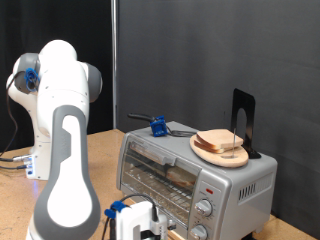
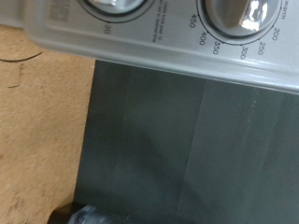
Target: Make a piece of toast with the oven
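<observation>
We see the boxy silver-grey metal toaster oven [image 1: 195, 178] with its glass front door closed, standing on the wooden tabletop [image 1: 12, 205] toward the exterior view's right. Behind the glass a pale shape lies on the wire rack, and we cannot tell whether it is the piece of toast. On the oven's roof sits a round wooden plate [image 1: 203, 152] carrying a small pile of pale bread slices with tan crusts [image 1: 221, 143]. Just behind the plate stands a thin black upright stand [image 1: 243, 118], and further along the roof toward the exterior view's left lies a black-handled utensil with a blue clip [image 1: 157, 125].

The white robot arm [image 1: 62, 140] rises at the exterior view's left, and its white gripper [image 1: 138, 226] hangs low at the exterior view's bottom, just before the oven's lower front, close to the round silver knobs [image 1: 205, 208]. We cannot tell whether its fingers are apart or together, and nothing shows between them.

In the wrist view, two of the oven's dials [image 2: 235, 11] with printed temperature numbers fill the upper part, very near the camera, beside a dark grey backdrop and bare wood
</observation>
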Controlling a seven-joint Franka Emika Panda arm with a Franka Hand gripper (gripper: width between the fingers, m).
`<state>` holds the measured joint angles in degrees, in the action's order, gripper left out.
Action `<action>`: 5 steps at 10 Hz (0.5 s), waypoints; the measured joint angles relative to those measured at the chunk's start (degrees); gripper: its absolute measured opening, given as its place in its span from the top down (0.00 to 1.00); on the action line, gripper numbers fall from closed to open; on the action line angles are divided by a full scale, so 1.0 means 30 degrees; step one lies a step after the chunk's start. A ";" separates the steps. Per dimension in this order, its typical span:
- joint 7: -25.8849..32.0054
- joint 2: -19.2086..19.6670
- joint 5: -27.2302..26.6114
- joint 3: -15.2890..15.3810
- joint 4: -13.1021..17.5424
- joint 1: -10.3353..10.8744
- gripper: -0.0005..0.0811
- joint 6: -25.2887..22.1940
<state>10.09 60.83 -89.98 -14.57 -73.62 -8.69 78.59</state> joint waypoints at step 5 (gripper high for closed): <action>0.0014 -0.0623 -0.0064 0.0375 -0.0990 0.1177 0.00 0.0424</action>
<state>10.14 58.96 -90.17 -13.45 -76.59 -5.16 79.86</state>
